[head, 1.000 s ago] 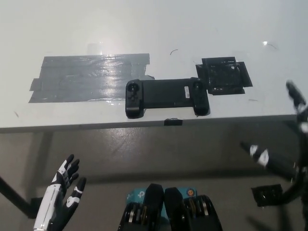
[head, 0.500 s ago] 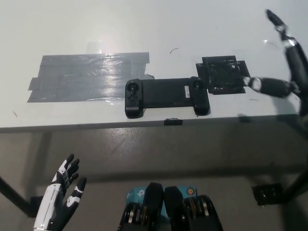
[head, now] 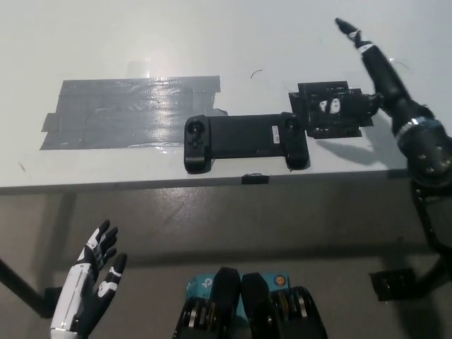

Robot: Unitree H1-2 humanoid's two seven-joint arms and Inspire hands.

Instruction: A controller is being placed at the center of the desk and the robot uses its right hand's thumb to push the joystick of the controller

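Step in hand, as judged: approaching the controller (head: 244, 142) with the right hand (head: 367, 92), thumb contact not yet made.

Controller: lying flat and lengthwise near the front edge of the white desk (head: 212, 35), roughly mid-desk, between a grey tape patch (head: 120, 113) at its left end and a black tape patch (head: 332, 109) at its right end. Touching or overlapping both patches.

Right hand: hovering over the black tape patch, just beside the controller's right grip. Fingers spread wide, holding nothing; one finger pointing up and away toward the far side of the desk, thumb (head: 337, 106) reaching toward the controller, apart from it.

Joystick (head: 196, 130): sitting on the left grip, well apart from the thumb, at the opposite end. Any stick on the right grip: too dark to confirm.

Next move, as judged: carrying the thumb leftward across the controller body, lowering onto the stick cap, then pushing sideways without shifting the controller.

Left hand (head: 92, 282): resting below the desk edge at lower left, fingers apart, empty.
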